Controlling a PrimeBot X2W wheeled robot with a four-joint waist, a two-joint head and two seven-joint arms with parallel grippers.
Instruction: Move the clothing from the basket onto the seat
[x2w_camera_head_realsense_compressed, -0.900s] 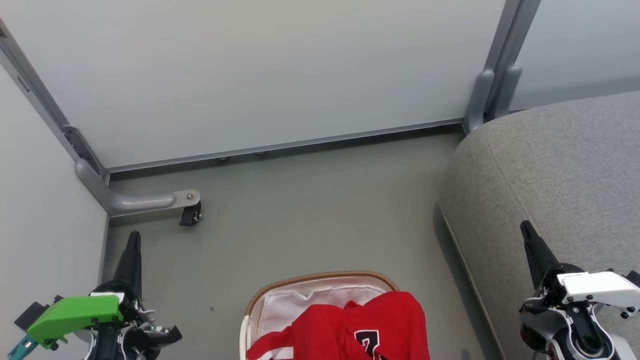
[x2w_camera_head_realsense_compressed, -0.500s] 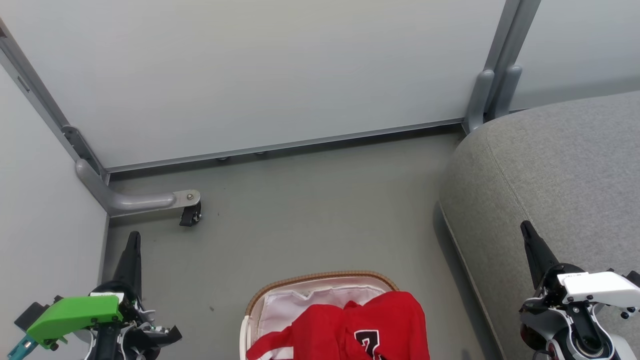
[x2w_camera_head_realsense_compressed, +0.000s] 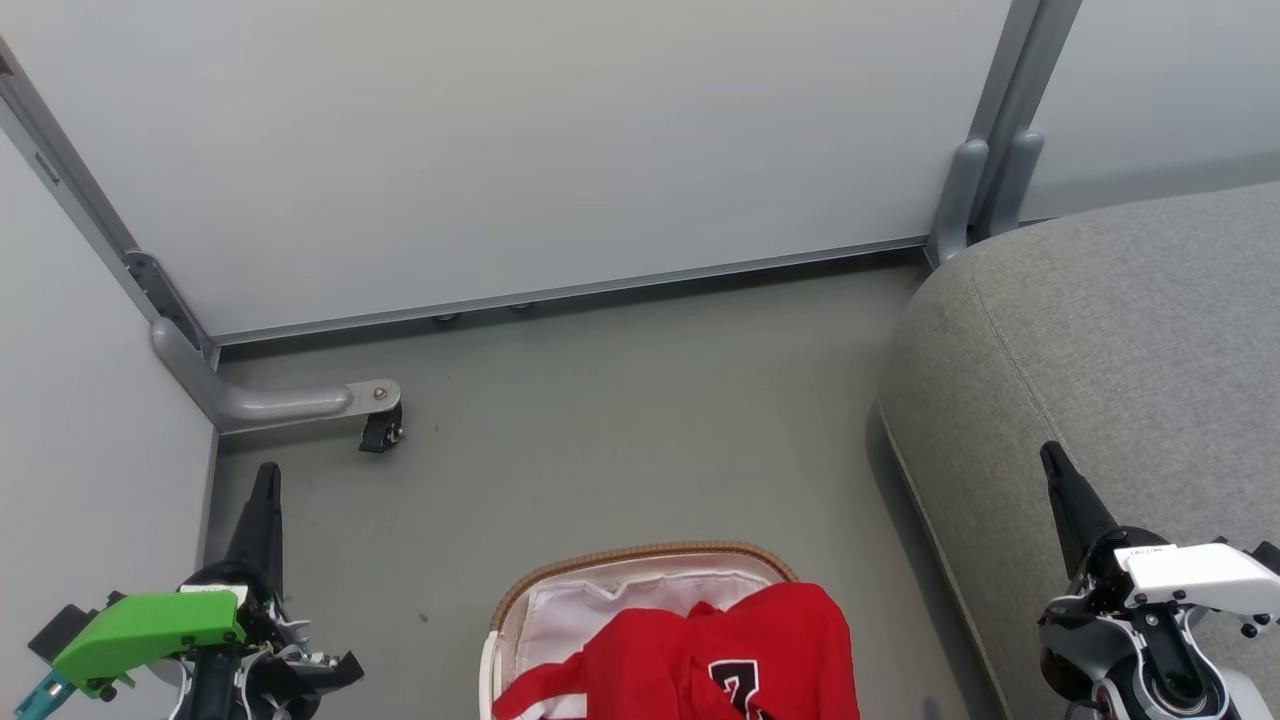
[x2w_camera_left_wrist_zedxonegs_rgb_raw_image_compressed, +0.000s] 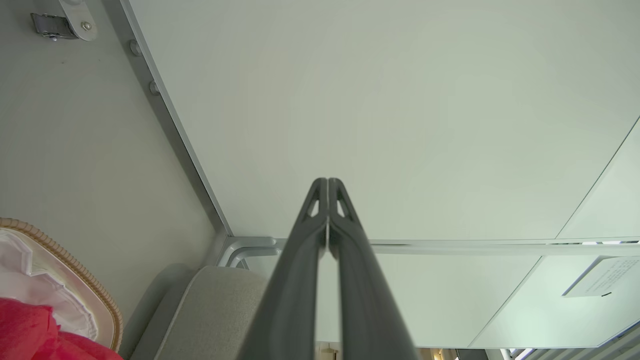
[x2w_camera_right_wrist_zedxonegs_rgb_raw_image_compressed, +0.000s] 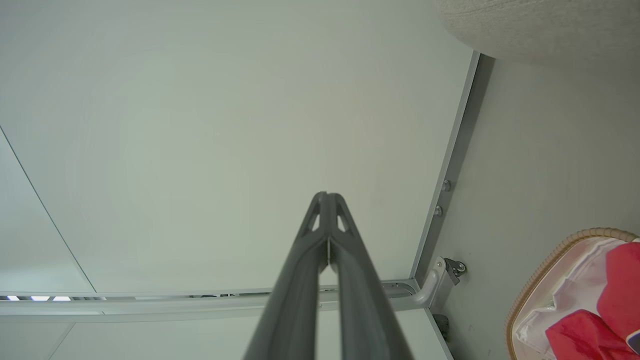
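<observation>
Jaws on both arms are pressed together and hold nothing. The left jaws point up at the lower left of the head view, over the grey floor (x2w_camera_head_realsense_compressed: 620, 420). The right jaws do the same at the lower right, in front of the large light grey upholstered seat (x2w_camera_head_realsense_compressed: 1130, 330).

The bright red fabric clothing with white trim (x2w_camera_head_realsense_compressed: 690, 650) lies heaped in the oval white plastic basket with a brown woven rim (x2w_camera_head_realsense_compressed: 640, 552). The basket stands on the floor between the arms, near the seat's rounded corner.

**Risks, as I judge them**
- The white cloth liner (x2w_camera_head_realsense_compressed: 590, 610) lies right against the red fabric, so a deep pinch could catch both and lift the liner, or drag the light basket along.
- A shallow pinch may take one fold only, which could slide free on the way.
- A hanging hem could snag the rim or sweep the floor.
- Cloth set too near the seat's rounded edge could slip off.

**Writing**
- A black-and-white numeral (x2w_camera_head_realsense_compressed: 740, 690) shows on the jersey, but the bottom edge cuts it off, so I cannot read it whole.
- In the left wrist view a white notice (x2w_camera_left_wrist_zedxonegs_rgb_raw_image_compressed: 602, 276) carries print too small to read.
</observation>
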